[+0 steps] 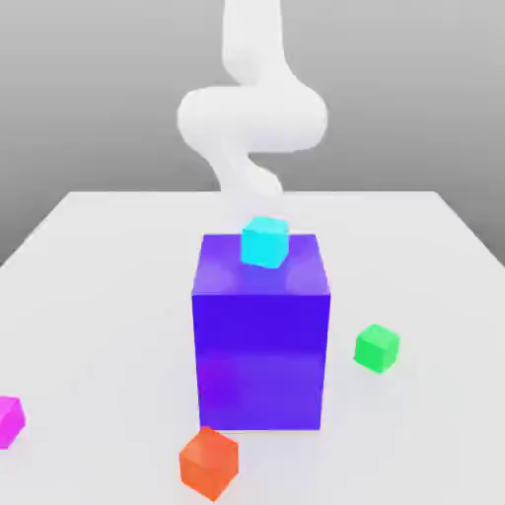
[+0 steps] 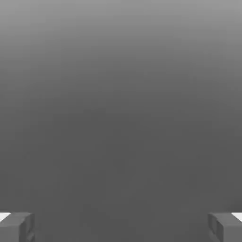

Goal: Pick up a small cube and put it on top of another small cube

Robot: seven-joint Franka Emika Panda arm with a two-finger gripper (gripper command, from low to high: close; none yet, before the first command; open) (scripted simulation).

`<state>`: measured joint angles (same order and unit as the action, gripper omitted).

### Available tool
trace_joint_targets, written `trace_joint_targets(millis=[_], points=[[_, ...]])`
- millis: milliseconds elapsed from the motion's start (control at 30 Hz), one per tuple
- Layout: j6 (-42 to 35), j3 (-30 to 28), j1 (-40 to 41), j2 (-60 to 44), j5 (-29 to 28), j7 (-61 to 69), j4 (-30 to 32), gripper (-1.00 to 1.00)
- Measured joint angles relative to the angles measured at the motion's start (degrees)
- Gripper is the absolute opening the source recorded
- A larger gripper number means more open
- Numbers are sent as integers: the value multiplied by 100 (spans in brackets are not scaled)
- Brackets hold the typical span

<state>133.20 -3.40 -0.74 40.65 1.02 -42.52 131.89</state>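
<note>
The small magenta-pink cube lies on the white table at the exterior view's left edge, near the front and partly cut off by the frame. The small green cube rests on the table to the right of the big blue-purple block. My white arm comes down at the back, and its lower end passes behind the block. In the hand view my gripper is open, its grey fingertips wide apart with nothing between them against a plain grey background.
A small cyan cube sits on top of the big block. A small orange-red cube lies on the table in front of the block, slightly to the left.
</note>
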Motion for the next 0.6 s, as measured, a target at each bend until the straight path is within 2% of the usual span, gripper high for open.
trace_joint_targets(millis=[367,600], points=[[638,-1503,-191,-2283,762,1696,51,0],[1007,-2153,63,-3771,1508,2948,74,0]])
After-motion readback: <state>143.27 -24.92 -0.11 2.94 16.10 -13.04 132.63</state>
